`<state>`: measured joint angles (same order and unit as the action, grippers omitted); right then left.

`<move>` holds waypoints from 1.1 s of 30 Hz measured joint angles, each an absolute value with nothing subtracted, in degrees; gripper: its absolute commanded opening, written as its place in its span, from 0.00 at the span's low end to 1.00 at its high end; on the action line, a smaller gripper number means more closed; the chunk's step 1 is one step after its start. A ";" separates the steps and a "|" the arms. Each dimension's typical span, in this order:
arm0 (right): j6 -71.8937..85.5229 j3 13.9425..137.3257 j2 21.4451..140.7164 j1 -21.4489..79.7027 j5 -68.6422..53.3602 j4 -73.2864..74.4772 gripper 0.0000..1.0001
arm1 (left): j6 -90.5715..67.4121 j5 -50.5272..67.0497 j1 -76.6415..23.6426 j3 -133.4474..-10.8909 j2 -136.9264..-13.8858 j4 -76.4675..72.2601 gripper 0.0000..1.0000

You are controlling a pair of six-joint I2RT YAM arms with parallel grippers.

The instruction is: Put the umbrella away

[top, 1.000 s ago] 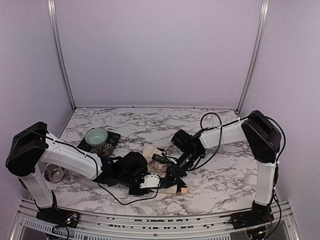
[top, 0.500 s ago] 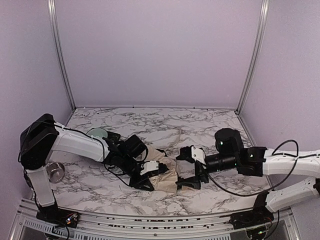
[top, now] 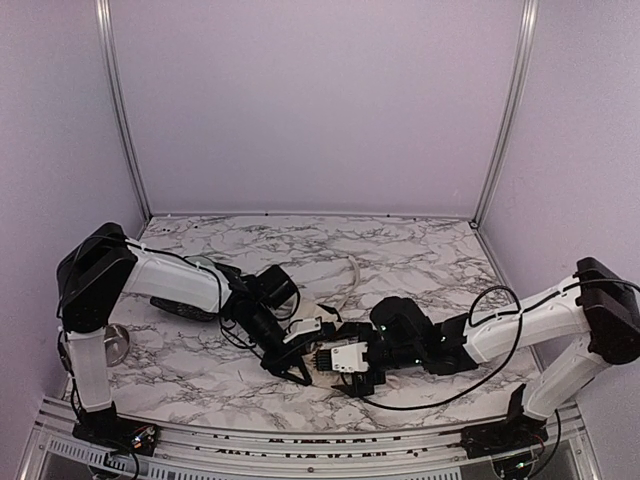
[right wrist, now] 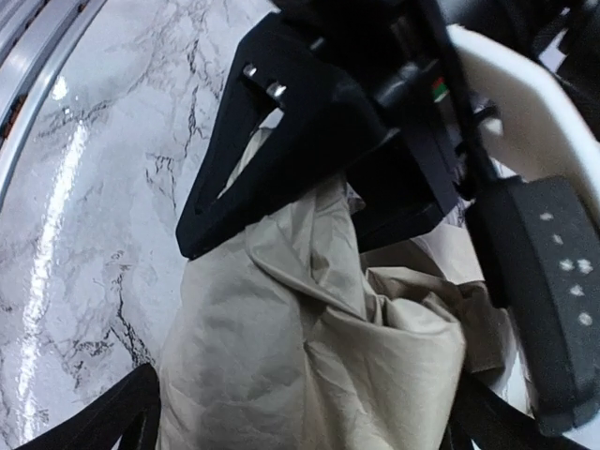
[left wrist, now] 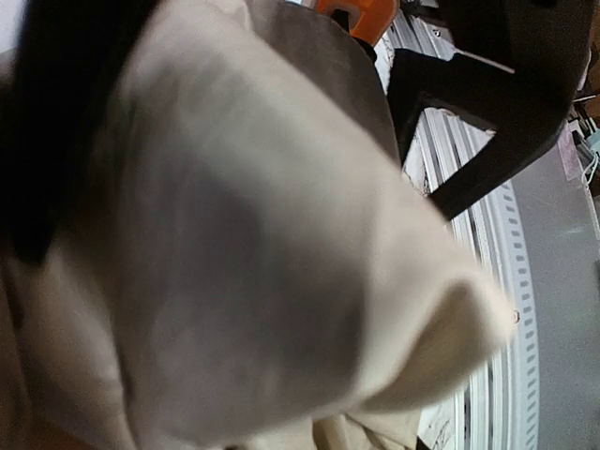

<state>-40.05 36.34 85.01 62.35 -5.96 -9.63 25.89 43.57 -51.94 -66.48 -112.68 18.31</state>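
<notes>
Top external: the umbrella (right wrist: pixel 309 356) lies bunched on the marble table (top: pixel 400 250), near the front middle, with both grippers on it. The left gripper (top: pixel 298 360) pinches its cream fabric. The right gripper (right wrist: pixel 300 389) is spread wide, the bundle between its fingers. Far left, a metal bowl (top: pixel 114 341) peeks past the left arm, its contents hidden.

The umbrella (right wrist: pixel 309 375) lies on the table (top: pixel 420 260), near the front edge, about midway across; the left gripper (top: pixel 298 362) is at its left side; the right gripper (top: pixel 348 368) is at its right, one finger either side of the fabric; a metal bowl (top: pixel 115 342) stands well apart, far left.
</notes>
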 measured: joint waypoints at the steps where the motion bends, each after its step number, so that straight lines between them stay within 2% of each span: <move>1: -40.73 37.06 86.56 62.37 -5.54 -9.52 0.82 | 25.93 43.77 -51.94 -66.59 -112.79 18.57 0.19; 3: -41.54 38.26 89.10 62.41 -5.21 -8.95 0.61 | 26.13 43.99 -51.83 -67.00 -113.12 19.20 0.24; 5: -41.63 40.38 92.18 62.72 -5.96 -7.20 0.49 | 26.26 43.99 -51.75 -67.44 -113.34 19.79 0.46; 8: -40.18 42.68 94.74 63.16 -5.30 -5.76 0.33 | 25.61 44.34 -51.29 -67.18 -113.03 20.16 0.69; 10: -39.83 43.20 95.29 63.09 -4.91 -5.08 0.27 | 23.94 43.66 -51.20 -65.39 -111.18 18.37 0.92; 11: -39.13 43.53 95.37 63.09 -4.86 -4.60 0.26 | 22.90 42.41 -51.22 -63.31 -109.40 16.34 0.98; 17: -35.24 48.49 96.42 61.12 -9.58 3.14 0.19 | 19.62 28.97 -51.92 -43.53 -90.48 -0.86 0.99; 18: -34.33 50.11 97.19 60.34 -11.49 5.23 0.20 | 20.32 24.82 -52.40 -38.00 -84.53 -6.63 0.99; 22: -31.03 57.49 101.56 56.23 -20.97 13.23 0.22 | 25.30 15.46 -58.33 -31.83 -76.64 -14.02 0.99; 27: -29.12 64.84 108.27 50.50 -36.80 21.15 0.21 | 34.02 3.64 -68.79 -31.16 -78.46 -19.09 0.99; 33: -29.89 70.57 114.50 48.29 -47.81 27.18 0.20 | 41.80 -7.14 -72.10 -35.92 -90.26 -20.12 0.99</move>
<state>-29.89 70.57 114.50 48.29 -47.81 27.18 41.80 -7.14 -72.10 -35.92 -90.26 -20.12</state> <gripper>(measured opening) 0.304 0.992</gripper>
